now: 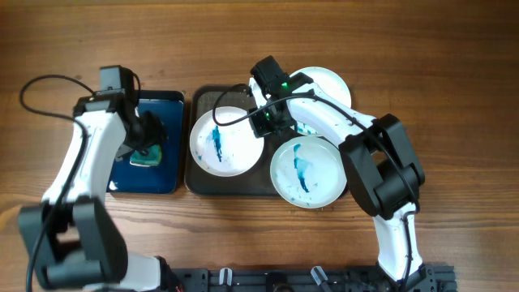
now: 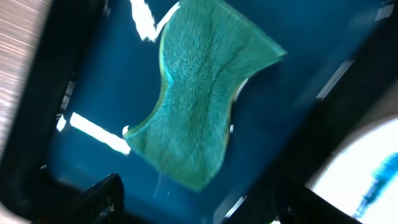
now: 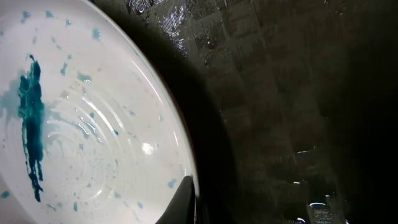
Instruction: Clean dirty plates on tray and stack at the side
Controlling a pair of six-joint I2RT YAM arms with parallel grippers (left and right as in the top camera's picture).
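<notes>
Left gripper (image 1: 151, 136) spread wide over green cloth (image 2: 199, 93), right gripper (image 1: 265, 122) at dirty plate (image 1: 219, 156) edge, grip unclear

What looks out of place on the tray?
The front right plate and back right plate overhang the tray rim instead of lying inside. Teal smears streak the left plate and the front one.

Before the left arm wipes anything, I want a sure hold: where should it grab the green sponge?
Across its narrow waist, from straight above. The sponge lies flat in the blue tray, and its pinched-in middle should fit inside the open left pincer.
</notes>
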